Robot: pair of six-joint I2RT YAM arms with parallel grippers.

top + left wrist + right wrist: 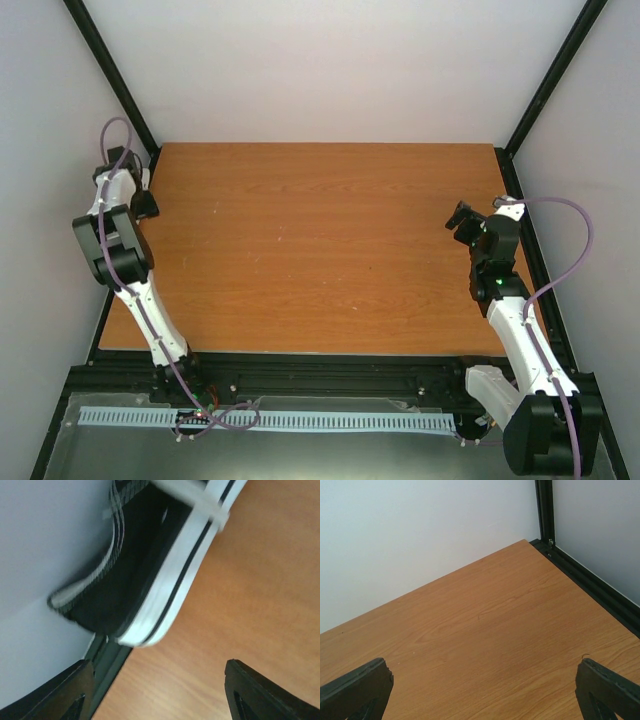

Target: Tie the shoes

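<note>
In the left wrist view the black canvas shoe (pixel 135 575) lies on its side against the white side wall at the table's left edge. Its white sole rim (pixel 185 575) faces the table, and a white lace (pixel 200 502) crosses the sole at the top. My left gripper (pixel 157 680) is just short of the heel, open, with only bare wood between its fingers (pixel 60 690). From above, the left gripper (pixel 143 197) sits at the far left edge and the shoe is hidden by the arm. My right gripper (pixel 462 222) (pixel 482 680) hangs open over bare wood at the right.
The wooden table (pixel 320 250) is fenced by a black frame rail (pixel 107 652) on the left and another black rail (pixel 590 580) on the right. White walls (pixel 420 540) close in the back and sides.
</note>
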